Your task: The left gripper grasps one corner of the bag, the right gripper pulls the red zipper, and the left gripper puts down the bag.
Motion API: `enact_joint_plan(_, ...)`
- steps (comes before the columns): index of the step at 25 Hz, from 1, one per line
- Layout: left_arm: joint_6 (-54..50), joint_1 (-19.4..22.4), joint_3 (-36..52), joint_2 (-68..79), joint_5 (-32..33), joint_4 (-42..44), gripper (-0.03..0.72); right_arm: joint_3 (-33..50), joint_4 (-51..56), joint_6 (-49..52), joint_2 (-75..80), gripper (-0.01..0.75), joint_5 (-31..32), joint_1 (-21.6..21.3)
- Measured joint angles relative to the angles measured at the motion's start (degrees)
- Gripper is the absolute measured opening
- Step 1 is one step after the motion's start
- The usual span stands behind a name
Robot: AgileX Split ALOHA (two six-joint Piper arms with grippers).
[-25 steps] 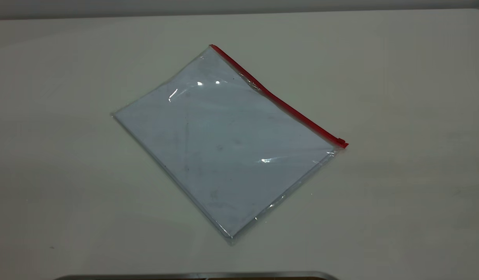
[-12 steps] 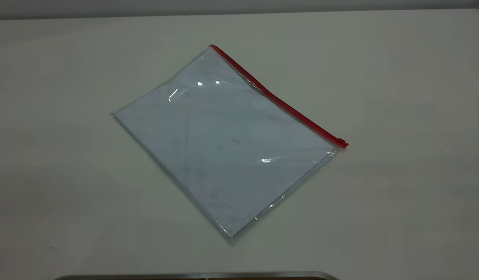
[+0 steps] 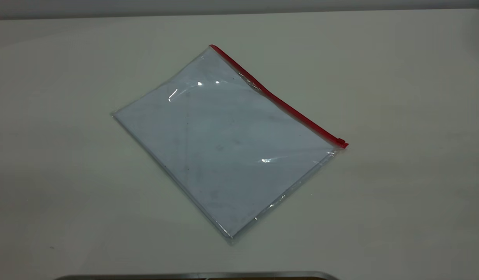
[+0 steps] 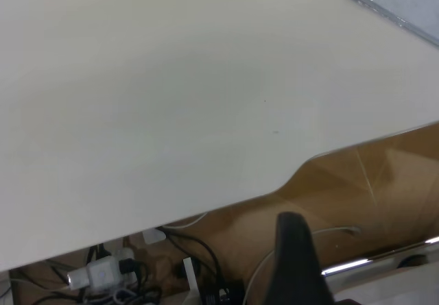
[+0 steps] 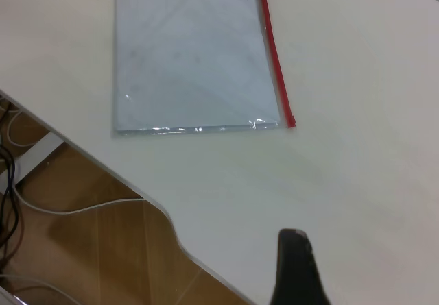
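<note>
Bag [image 3: 225,142] lying flat mid-worktop [image 3: 399,194], turned diamond-wise, corners pointing at 12, 3, 6 and 9 o'clock in the exterior view. Red zipper [image 3: 280,102] running along the upper right edge, from the 12 o'clock corner down to the 3 o'clock corner; slider tab [image 3: 341,141] sitting at the 3 o'clock end.

Neither arm showing in the exterior view. Left claw [image 4: 296,264] hanging beyond the worktop rim, only one dark finger showing in its wrist view, a clear bag edge barely in sight far off; open or clenched: cannot tell. Right claw [image 5: 296,267] likewise back near the rim, bag and zipper [image 5: 273,51] well ahead of it; grip state: cannot tell.

Step in hand, by judgement: the very start, nothing grasped yet, left approach pending. Next move probably calling for the left claw reaching a red-ended corner [image 3: 213,48] and getting a finger under thin, flat plastic; pinching likely fiddly, bag apt to slide on the smooth worktop.

Room: bare surface all round the bag, every corner well clear of the edges. Curved cut-out in the near rim [image 5: 171,233].
</note>
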Motion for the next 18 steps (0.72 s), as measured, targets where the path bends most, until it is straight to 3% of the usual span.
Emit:
enact_joint_plan(4, 0.0, 0.74, 0.0, -0.97, -0.08, 0.0, 0.59, 0.0, 0.0, 0.0, 0.0, 0.535, 0.0, 0.0)
enact_joint_plan(11, -0.33, 7.79, 0.0, -9.24, -0.12, 0.0, 0.59, 0.0, 0.0, 0.03, -0.04, 0.535, 0.0, 0.0)
enact_joint_plan(18, -0.4, 8.51, 0.0, -15.39, 0.12, -0.11, 0.59, 0.0, 0.0, 0.03, -0.06, 0.535, 0.0, 0.0)
